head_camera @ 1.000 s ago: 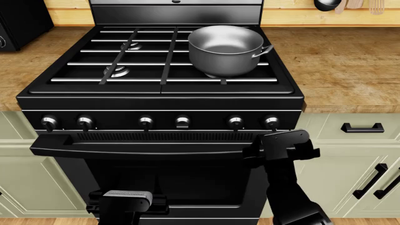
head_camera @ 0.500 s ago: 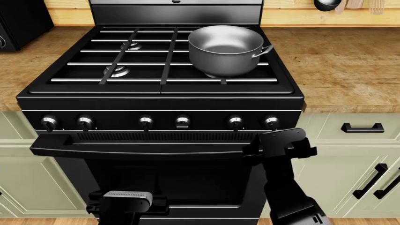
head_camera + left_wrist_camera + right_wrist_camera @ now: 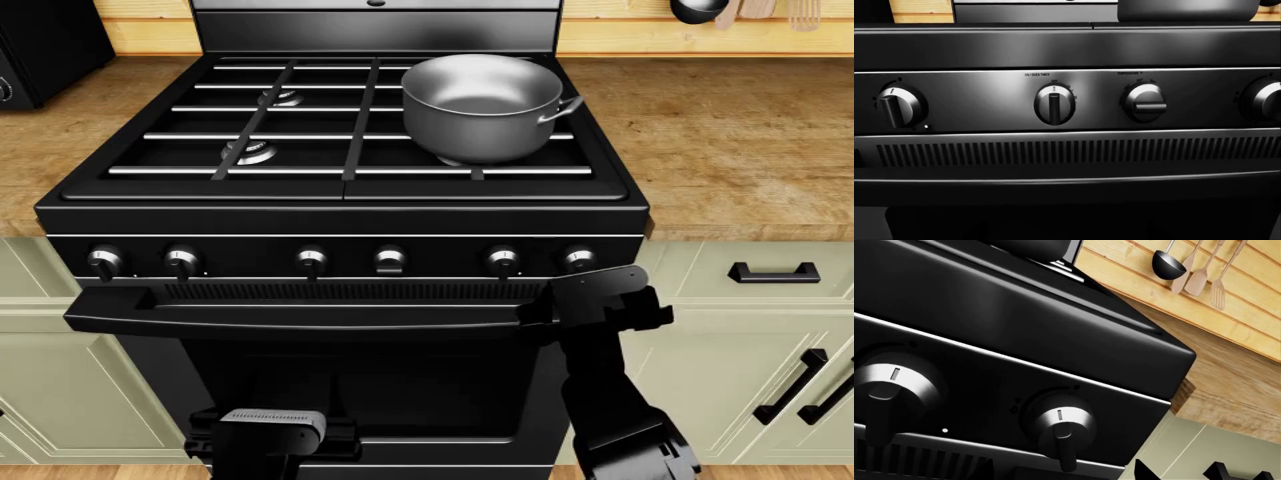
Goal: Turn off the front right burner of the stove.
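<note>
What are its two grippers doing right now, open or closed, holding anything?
Left gripper: low before the oven door, holding nothing; open or closed cannot be told.
Right gripper: just below the rightmost knob, gripping nothing; jaws' state cannot be told.

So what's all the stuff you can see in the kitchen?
stove: one, black, in the middle between the counters
knobs: six, chrome-faced, in a row along the stove's front
burners: two showing, silver-grey, on the stove's left half
pot: one, steel, on the stove's right side
counter: wooden, both sides of the stove
cabinets: pale green with black handles, below the counter
utensils: hanging on the wooden wall
right gripper: black, just below the rightmost knob
left gripper: black, low before the oven door
</note>
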You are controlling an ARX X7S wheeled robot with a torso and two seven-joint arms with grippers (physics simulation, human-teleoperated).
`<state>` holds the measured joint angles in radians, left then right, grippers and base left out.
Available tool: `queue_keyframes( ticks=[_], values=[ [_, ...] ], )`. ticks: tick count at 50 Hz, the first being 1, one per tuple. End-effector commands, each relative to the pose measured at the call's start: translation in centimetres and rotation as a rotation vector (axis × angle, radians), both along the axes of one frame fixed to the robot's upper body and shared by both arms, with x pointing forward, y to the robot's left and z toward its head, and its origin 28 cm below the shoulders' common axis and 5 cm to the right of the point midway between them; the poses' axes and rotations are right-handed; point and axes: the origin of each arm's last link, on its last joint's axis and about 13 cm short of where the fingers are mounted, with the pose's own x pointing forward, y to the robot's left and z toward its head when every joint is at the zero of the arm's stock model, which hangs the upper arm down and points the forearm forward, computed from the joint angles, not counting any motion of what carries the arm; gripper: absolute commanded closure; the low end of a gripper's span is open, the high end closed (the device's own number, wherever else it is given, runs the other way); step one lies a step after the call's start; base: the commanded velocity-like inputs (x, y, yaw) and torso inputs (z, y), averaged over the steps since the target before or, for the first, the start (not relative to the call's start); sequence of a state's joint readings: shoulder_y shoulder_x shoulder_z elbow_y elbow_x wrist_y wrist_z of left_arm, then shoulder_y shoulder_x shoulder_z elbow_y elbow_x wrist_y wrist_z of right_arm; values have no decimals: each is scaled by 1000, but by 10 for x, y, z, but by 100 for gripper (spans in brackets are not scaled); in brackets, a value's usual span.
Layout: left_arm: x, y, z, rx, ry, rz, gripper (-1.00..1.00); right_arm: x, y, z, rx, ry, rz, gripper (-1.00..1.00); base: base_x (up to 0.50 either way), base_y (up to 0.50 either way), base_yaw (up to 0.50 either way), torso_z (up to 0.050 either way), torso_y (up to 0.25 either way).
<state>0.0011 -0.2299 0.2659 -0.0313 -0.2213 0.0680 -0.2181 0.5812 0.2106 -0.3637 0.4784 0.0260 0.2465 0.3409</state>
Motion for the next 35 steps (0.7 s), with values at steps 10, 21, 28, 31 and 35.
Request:
queue_keyframes(
  ticks=[10, 21, 28, 31, 35],
  values=[
    [-2, 0, 0, -2, 0, 2, -100, 6, 1, -1, -11, 2, -2, -100, 0, 0, 0, 0, 0],
    [-2, 0, -1, -3, 2, 0, -100, 12, -1, -3, -12, 3, -11, -100, 0, 0, 0, 0, 0],
    [-2, 0, -1, -4, 4, 0, -100, 15, 0, -5, -10, 7, -12, -100, 0, 0, 0, 0, 0],
    [-2, 0, -1, -4, 4, 0, -100, 15, 0, -5, -9, 7, -8, -100, 0, 0, 0, 0, 0],
    [-2, 0, -1, -4, 4, -1, -100, 15, 1, -6, -7, 9, -5, -100, 0, 0, 0, 0, 0]
  ],
)
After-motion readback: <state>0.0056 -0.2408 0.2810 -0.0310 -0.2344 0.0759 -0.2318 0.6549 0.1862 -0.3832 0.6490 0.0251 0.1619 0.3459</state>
